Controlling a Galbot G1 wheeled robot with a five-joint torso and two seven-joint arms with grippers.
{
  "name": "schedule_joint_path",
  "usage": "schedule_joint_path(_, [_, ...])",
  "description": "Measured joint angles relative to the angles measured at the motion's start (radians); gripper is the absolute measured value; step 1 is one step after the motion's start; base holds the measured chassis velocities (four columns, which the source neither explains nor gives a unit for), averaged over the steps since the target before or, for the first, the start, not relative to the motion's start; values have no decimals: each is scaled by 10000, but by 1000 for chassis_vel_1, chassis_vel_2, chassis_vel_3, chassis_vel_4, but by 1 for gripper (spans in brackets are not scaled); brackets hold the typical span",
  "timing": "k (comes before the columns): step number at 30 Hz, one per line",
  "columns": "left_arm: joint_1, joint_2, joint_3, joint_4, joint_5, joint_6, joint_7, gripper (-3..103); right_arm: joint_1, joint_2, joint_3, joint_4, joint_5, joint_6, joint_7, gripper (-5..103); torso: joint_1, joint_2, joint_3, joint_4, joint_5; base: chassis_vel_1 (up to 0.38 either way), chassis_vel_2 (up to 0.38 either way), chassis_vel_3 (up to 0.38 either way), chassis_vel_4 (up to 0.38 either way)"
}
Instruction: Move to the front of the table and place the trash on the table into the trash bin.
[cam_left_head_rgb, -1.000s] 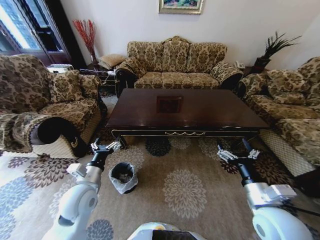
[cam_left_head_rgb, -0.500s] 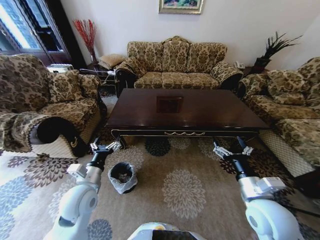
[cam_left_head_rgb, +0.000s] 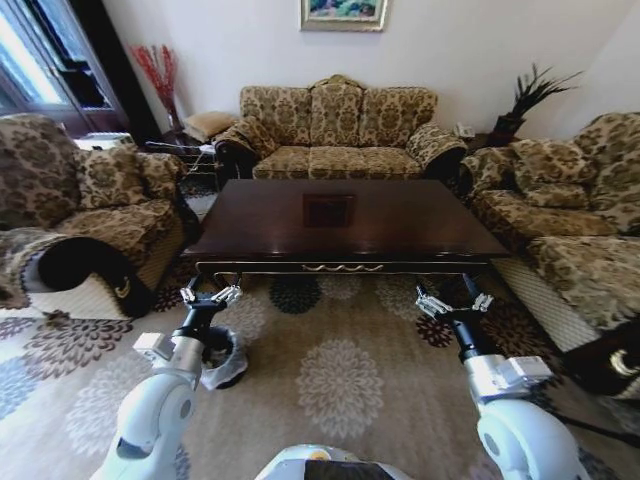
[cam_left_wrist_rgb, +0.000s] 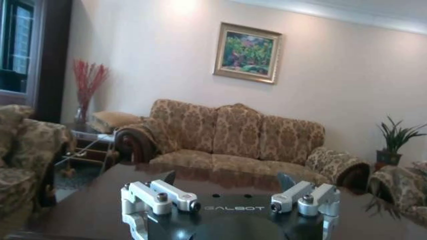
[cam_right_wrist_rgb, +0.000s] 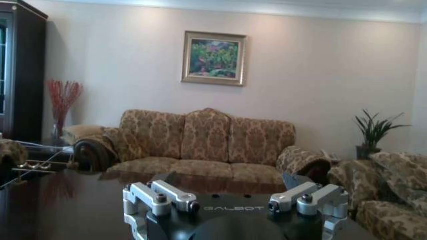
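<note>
Sofas ring the dark coffee table (cam_left_head_rgb: 345, 220), which sits nearer than a second ago, so the robot has rolled forward. Left tool (cam_left_head_rgb: 210, 296) and right tool (cam_left_head_rgb: 449, 302) hover released. No trash is apparent on top; the bin (cam_left_head_rgb: 222, 360) lies partly hidden behind the left arm.

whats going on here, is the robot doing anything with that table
Nothing is being handled right now. The robot faces the long side of the dark wooden table, whose top has no trash on it that I can make out. The left gripper and right gripper are both open and empty, held out low in front of the table's near edge. The trash bin sits on the carpet beside the left arm, partly hidden behind it.
</note>
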Motion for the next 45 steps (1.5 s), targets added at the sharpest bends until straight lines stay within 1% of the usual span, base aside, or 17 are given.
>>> schedule_joint_path(6, [30,-23,19,-25,44,-27,71,100,-25,20,-80,-64,-92,56,31,100,2,0,1,-1,2,-440,-149,413,147])
schedule_joint_path(7, [36,-47,20,-29,59,-34,81,100,-26,16,-129,-79,-156,69,76,100,1,0,0,-1,-12,-450,-106,434,84])
schedule_joint_path(9, [55,-97,23,-62,73,-45,109,100,57,-22,-282,-93,-418,112,355,100,11,-3,5,4,8,-383,-20,404,13])
schedule_joint_path(14, [74,-142,33,-89,78,-73,164,100,155,-83,-344,-37,-517,79,618,100,12,-3,4,2,2,-316,31,292,-35])
schedule_joint_path(17, [120,-165,45,-91,107,-96,191,100,75,-58,-229,-6,-531,93,660,100,14,-4,6,2,-2,-59,25,74,-38])
schedule_joint_path(19, [214,-166,70,-92,177,-132,211,100,-91,18,-159,-13,-573,208,635,100,3,-3,1,2,-16,28,21,-17,-15])
schedule_joint_path(22, [303,-230,91,-104,283,-283,307,100,-284,155,-75,-57,-660,369,583,100,-5,0,-2,4,-3,68,24,-36,-8])
schedule_joint_path(26, [396,-365,152,-190,288,-355,347,100,-503,325,100,-71,-639,411,527,100,-5,0,-2,-1,-2,67,-18,-32,8])
schedule_joint_path(29, [464,-416,168,-256,168,-357,353,100,-530,377,235,-67,-573,271,546,100,1,-1,1,0,3,0,0,0,0])
schedule_joint_path(31, [543,-432,169,-348,68,-312,353,100,-624,425,414,11,-452,14,517,100,5,-2,3,1,2,0,0,0,0])
schedule_joint_path(36, [628,-413,162,-522,26,-101,317,100,-757,502,558,92,-307,-112,443,100,5,-1,2,3,-1,0,0,0,0])
schedule_joint_path(38, [630,-382,148,-547,206,-38,222,100,-819,579,570,113,-259,-99,403,100,3,0,1,2,-1,0,0,0,0])
schedule_joint_path(40, [572,-357,116,-448,803,-65,123,100,-999,687,575,254,-256,10,222,100,3,-1,1,2,0,0,0,0,0])
schedule_joint_path(41, [572,-357,116,-448,803,-65,123,100,-999,687,575,254,-256,10,222,100,3,-1,1,2,0,0,0,0,0])
schedule_joint_path(42, [540,-354,100,-331,1320,-167,86,100,-1112,715,604,346,-259,39,99,100,4,-1,2,1,-1,0,0,0,0])
schedule_joint_path(43, [515,-361,98,-253,1607,-266,73,100,-1198,717,639,387,-272,78,-43,100,4,-1,2,1,-3,0,0,0,0])
schedule_joint_path(45, [488,-380,118,-215,1720,-284,-39,100,-1231,715,659,389,-298,115,-151,100,4,-1,2,1,-3,0,0,0,0])
